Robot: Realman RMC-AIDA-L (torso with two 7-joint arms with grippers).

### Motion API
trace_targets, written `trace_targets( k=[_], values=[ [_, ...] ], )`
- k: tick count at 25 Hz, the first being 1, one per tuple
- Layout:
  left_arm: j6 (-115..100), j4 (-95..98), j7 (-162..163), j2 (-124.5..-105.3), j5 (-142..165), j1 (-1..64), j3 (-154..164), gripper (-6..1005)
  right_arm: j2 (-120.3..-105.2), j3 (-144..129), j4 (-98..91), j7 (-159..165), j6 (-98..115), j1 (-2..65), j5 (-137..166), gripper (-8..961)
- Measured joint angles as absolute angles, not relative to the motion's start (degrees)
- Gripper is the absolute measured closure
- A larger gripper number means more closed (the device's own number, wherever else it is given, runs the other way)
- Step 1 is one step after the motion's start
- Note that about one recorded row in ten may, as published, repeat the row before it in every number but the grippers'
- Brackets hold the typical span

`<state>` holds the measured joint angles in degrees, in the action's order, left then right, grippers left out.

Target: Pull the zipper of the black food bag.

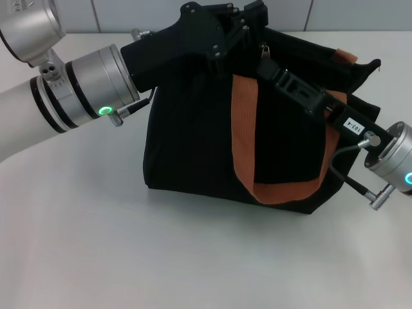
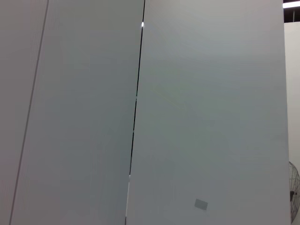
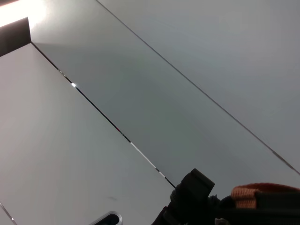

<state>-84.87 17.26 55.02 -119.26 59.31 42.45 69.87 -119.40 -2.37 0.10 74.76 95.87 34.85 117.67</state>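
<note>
The zipper point(image 1: 264, 51) hangs as a small silver tab at the top of the black food bag point(image 1: 193, 148), which stands on the white worktop point(image 1: 129, 257). The right gripper point(image 1: 268, 66) reaches in just below it, though whether it is pinching it cannot be told; its jaws cannot be read. The left gripper point(image 1: 225, 32) rests on the bag's top, jaws equally unclear.

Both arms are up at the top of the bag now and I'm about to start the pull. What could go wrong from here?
The right gripper sits by the small silver zipper; the tab is tiny, so the grip may slip off.

The black food bag is soft and stands loose on the table. If the left gripper at the top edge loses hold, the bag may drag or tip.

The orange strap lies under the right arm and could snag.
</note>
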Motion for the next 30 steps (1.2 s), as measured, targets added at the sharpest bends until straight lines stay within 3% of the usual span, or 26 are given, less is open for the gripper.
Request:
trace_targets(
  k=[16, 25, 30],
  values=[
    [-85.1, 17.2, 54.8, -119.27, 59.3, 42.5, 69.9, 973, -119.50, -2.9, 0.1, 75.6, 94.9, 35.4, 117.7, 792],
    [-85.0, 17.3, 54.8, -119.27, 59.3, 42.3, 69.9, 973, -119.49, -2.1, 0.2, 76.0, 94.7, 34.8, 117.7, 955],
    [-85.0, 17.5, 54.8, -119.27, 59.0, 42.2, 69.9, 973, -119.35, -2.1, 0.0, 76.5, 94.8, 34.1, 117.7, 955]
  ],
)
